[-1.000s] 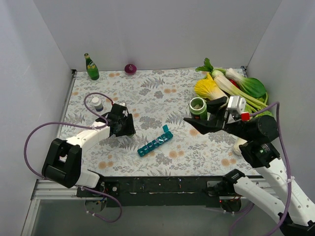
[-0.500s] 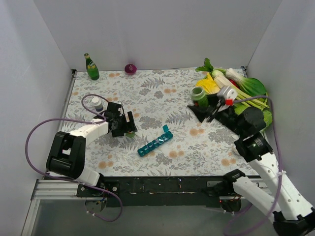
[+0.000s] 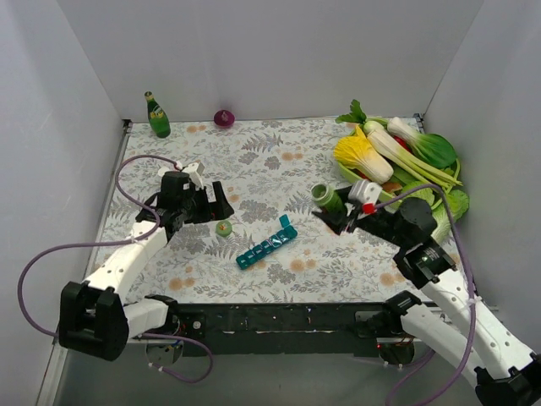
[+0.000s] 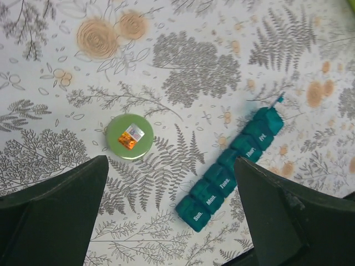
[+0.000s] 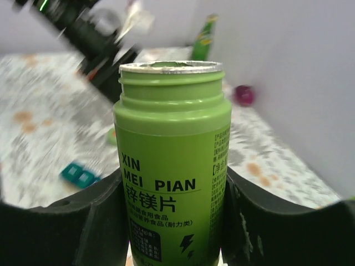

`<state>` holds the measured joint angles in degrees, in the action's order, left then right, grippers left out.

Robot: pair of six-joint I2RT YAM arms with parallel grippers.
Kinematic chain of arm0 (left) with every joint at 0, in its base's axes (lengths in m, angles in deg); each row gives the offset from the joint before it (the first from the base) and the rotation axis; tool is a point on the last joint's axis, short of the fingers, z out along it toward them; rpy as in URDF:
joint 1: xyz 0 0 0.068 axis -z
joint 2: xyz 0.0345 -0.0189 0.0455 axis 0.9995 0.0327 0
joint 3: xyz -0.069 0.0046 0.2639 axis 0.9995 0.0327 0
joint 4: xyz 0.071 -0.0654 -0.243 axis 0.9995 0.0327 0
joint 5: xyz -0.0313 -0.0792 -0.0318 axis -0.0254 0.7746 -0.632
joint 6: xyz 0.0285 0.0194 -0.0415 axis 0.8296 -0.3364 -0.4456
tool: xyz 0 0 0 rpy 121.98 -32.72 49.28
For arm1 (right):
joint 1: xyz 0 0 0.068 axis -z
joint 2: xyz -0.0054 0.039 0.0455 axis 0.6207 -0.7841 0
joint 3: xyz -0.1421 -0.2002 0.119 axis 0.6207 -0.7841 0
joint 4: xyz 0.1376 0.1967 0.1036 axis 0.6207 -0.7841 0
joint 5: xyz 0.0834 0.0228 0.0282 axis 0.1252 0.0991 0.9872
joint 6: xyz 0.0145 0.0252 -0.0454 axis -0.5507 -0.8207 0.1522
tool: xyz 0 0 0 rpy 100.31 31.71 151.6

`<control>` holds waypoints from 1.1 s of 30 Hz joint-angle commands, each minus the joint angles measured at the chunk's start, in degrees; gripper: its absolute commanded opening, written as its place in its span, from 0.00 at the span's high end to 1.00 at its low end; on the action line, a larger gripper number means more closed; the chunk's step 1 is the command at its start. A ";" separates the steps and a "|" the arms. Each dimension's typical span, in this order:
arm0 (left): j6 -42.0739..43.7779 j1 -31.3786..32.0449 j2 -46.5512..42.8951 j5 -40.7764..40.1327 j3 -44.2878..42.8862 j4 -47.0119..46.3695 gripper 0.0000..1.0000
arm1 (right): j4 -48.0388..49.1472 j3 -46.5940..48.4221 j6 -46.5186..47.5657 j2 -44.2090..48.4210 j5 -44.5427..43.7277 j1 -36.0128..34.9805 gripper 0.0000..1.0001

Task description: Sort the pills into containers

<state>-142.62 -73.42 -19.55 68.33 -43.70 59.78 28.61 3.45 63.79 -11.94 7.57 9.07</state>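
Left claw [image 4: 170, 163] newly apart; right claw [image 5: 172, 206] clamped on XIN MEI PIAN jar [image 5: 172, 138]

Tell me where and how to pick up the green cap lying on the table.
Pinch the green cap across its round rim, coming straight down from above. It lies flat and low, so only its sides offer a grip, and it sits apart from the pill organizer, leaving room on both sides.
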 commanded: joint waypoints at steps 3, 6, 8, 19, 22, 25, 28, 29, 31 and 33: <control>8.98 -0.37 -12.44 8.26 2.70 -4.35 0.02 | -12.25 -8.03 25.07 -0.56 14.50 -5.15 0.99; 8.81 -0.37 -18.94 8.98 6.40 -10.07 0.02 | -20.59 -6.55 32.04 -4.94 17.32 -5.15 0.99; 7.33 -0.37 -21.76 8.28 9.74 -12.45 0.02 | -27.54 -5.49 39.96 -8.11 17.07 -5.15 0.99; 8.72 -0.37 -26.08 5.99 11.87 -13.69 0.02 | -35.46 0.75 54.56 -26.83 7.75 -5.07 0.99; 9.07 -0.37 -26.08 6.25 11.60 -13.34 0.02 | -39.50 4.35 56.76 -32.28 6.17 -4.37 0.99; 9.51 -0.37 -26.52 6.17 11.69 -13.43 0.02 | -41.53 8.21 57.21 -37.38 5.20 -3.93 0.99; 9.77 -0.37 -27.31 5.73 11.77 -13.25 0.02 | -42.93 11.73 57.91 -41.60 3.71 -3.75 0.99; 9.86 -0.37 -27.83 5.38 11.77 -13.25 0.02 | -43.29 12.61 58.26 -43.44 3.18 -3.57 0.99; 9.95 -0.37 -28.27 4.59 11.77 -13.08 0.02 | -44.52 14.72 59.40 -44.95 2.92 -3.22 0.99; 10.04 -0.37 -28.80 4.24 11.95 -13.16 0.02 | -44.96 16.39 59.67 -47.14 2.12 -3.05 0.99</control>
<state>-133.88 -73.45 -46.52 74.23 -31.00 46.58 -13.18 15.19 119.61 -56.75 11.04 5.48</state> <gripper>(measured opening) 0.982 0.595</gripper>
